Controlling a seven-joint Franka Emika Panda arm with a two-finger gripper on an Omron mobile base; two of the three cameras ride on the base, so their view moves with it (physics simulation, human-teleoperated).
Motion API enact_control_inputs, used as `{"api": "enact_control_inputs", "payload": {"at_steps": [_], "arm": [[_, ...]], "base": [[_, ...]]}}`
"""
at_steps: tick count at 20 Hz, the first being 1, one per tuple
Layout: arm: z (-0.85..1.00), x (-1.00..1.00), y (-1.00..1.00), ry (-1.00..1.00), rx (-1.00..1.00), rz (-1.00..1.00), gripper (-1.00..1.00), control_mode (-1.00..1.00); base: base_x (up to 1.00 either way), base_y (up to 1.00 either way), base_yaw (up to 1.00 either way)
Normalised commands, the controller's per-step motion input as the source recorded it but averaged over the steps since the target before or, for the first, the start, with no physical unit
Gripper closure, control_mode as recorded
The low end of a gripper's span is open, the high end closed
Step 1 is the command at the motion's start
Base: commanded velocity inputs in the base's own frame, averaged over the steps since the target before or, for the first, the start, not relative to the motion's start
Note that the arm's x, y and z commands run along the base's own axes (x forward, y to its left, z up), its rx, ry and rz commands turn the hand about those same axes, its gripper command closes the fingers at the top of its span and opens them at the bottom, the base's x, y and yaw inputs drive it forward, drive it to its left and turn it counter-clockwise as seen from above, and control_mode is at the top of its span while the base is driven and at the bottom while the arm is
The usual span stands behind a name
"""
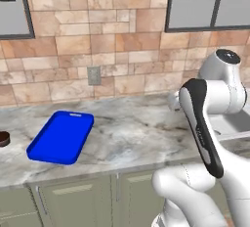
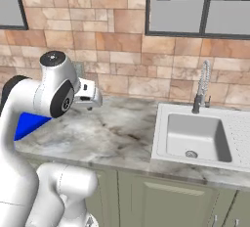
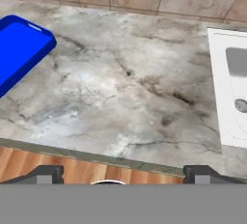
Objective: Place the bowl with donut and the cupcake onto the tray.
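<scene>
Two dark fingertips of the gripper (image 3: 120,175) rise at the near edge of the hand view, set wide apart with nothing between them, so the gripper is open and empty, held above the near edge of the bench (image 3: 125,92).

Out on the bench to the left lies the tray (image 1: 62,137), bright blue, rectangular with rounded corners, a raised rim and a handle slot at its far end. Nothing rests on it. It looks like stiff, smooth plastic, probably light and a little slippery. Far left, at the edge of the left base view and apart from the tray, sits the cupcake (image 1: 4,138), small, dark brown and round, partly cut off. It is likely soft and crumbly, so a gentle hold low on its wrapper seems wisest.

Grey-white veined marble forms the bench, over pale green cabinet doors (image 1: 68,201). To the right is a white sink (image 2: 195,138) with a coiled metal tap (image 2: 201,91). Behind runs a tan stone-tile wall (image 1: 97,35).
</scene>
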Motion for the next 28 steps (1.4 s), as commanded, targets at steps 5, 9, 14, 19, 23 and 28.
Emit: {"api": "enact_control_inputs", "payload": {"at_steps": [5,9,14,19,23,28], "arm": [[0.0,0.0,0.0,0.0,0.0,0.0,-1.0,1.0],[0.0,0.0,0.0,0.0,0.0,0.0,-1.0,1.0],[0.0,0.0,0.0,0.0,0.0,0.0,-1.0,1.0],[0.0,0.0,0.0,0.0,0.0,0.0,-1.0,1.0],[0.0,0.0,0.0,0.0,0.0,0.0,-1.0,1.0],[0.0,0.0,0.0,0.0,0.0,0.0,-1.0,1.0]], "base": [[-0.85,-0.17,0.01],[-0.5,0.31,0.0],[-0.31,0.88,0.0],[-0.19,1.0,0.0],[-0.08,1.0,0.0],[-0.03,0.96,0.0]]}}
